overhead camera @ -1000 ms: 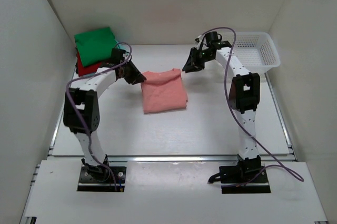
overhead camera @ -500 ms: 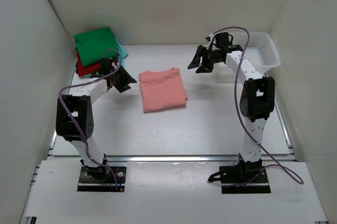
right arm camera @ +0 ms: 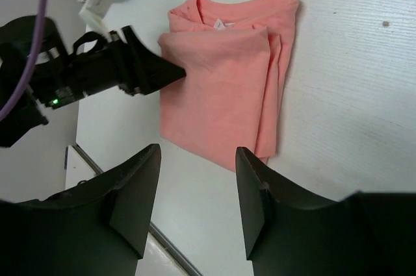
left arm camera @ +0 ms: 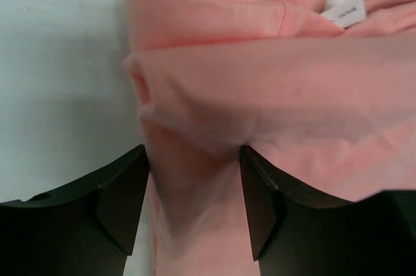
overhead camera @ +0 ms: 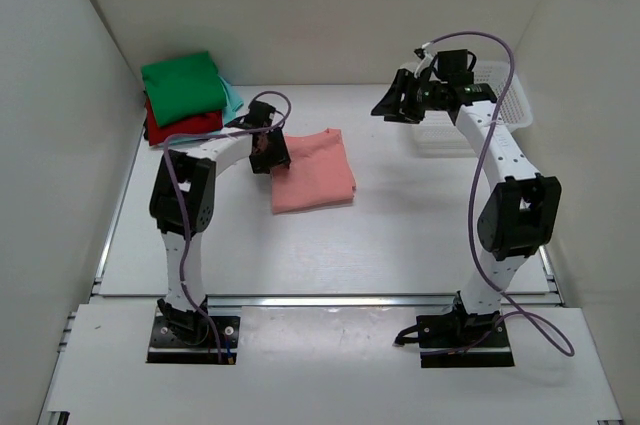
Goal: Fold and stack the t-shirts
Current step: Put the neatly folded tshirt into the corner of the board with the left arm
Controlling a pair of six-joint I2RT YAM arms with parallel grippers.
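A salmon-pink t-shirt [overhead camera: 315, 173] lies folded into a rectangle on the table, collar toward the back. My left gripper [overhead camera: 274, 155] is low at its left edge. In the left wrist view the gripper [left arm camera: 194, 159] is open, with a raised fold of the pink cloth [left arm camera: 273, 81] lying between the jaws but not pinched. My right gripper [overhead camera: 393, 107] hangs high to the shirt's right, open and empty [right arm camera: 198, 152]; it looks down on the pink shirt [right arm camera: 221, 87] and the left gripper [right arm camera: 159, 73]. A folded green t-shirt [overhead camera: 182, 80] tops a red one [overhead camera: 185, 125] and a teal one [overhead camera: 232, 97] at the back left.
A white mesh basket [overhead camera: 500, 95] stands at the back right, partly behind the right arm. White walls close in the table on the left, back and right. A metal rail [overhead camera: 330, 299] runs along the table's near edge.
Both grippers have opened and left the shirt's top corners. The left swung out, then back in to the shirt's left edge. The right rose and drew back toward the basket.
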